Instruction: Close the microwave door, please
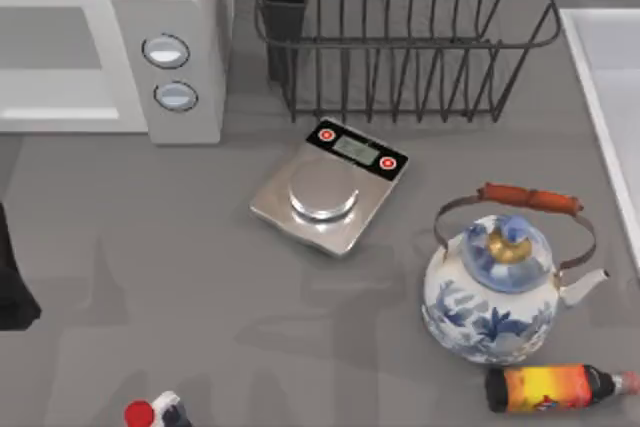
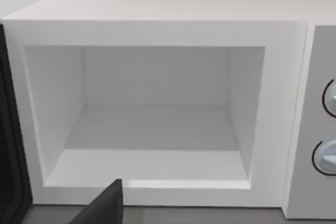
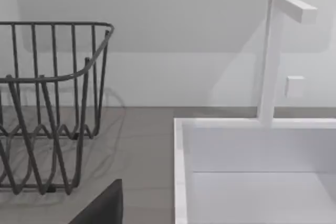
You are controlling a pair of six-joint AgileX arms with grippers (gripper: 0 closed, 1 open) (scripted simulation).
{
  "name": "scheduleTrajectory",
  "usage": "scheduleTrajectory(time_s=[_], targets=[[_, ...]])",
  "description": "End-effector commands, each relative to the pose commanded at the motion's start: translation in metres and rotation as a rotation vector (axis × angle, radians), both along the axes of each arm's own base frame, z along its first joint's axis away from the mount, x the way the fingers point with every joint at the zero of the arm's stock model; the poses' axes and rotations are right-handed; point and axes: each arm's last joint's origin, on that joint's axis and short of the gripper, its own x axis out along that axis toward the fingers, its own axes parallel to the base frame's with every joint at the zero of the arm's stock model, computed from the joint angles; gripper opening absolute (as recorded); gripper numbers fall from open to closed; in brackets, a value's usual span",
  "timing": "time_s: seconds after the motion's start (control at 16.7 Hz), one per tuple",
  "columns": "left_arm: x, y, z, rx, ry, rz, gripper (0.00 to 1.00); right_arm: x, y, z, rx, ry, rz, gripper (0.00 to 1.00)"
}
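Observation:
The microwave (image 1: pixel 180 7) stands at the back left of the table, and its grey control panel (image 1: pixel 172 72) carries two round knobs. In the left wrist view the white cavity (image 2: pixel 152 129) is open and empty. The microwave door (image 2: pixel 9 129) is swung out beside the cavity and shows as a dark panel edge. My left arm (image 1: pixel 12 282) is at the left edge of the table, in front of the microwave. A dark part of my left gripper (image 2: pixel 102 208) faces the cavity from some way off. A dark part of my right gripper (image 3: pixel 102 208) faces the rack and sink.
A dark wire dish rack (image 1: pixel 400 37) stands at the back middle. In front of it lies a steel kitchen scale (image 1: pixel 325 192). At the front right are a blue-and-white teapot (image 1: pixel 495 287) and a lying bottle (image 1: pixel 555 387). A white sink (image 1: pixel 610 77) is at the right, and a red-capped bottle (image 1: pixel 150 412) at the front left.

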Motion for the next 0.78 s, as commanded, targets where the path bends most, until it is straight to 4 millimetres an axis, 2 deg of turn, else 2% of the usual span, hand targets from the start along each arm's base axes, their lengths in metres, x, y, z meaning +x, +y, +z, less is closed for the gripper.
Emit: scheduleTrajectory(time_s=[0.06,0.78], targets=[[0.0000,0.0000,0.0000,0.000,0.000,0.000,1.00,0.0000,0.0000,0.0000,0.000,0.000,0.000,1.00],[0.0000,0.0000,0.0000,0.000,0.000,0.000,0.10,0.0000,0.0000,0.0000,0.000,0.000,0.000,1.00]])
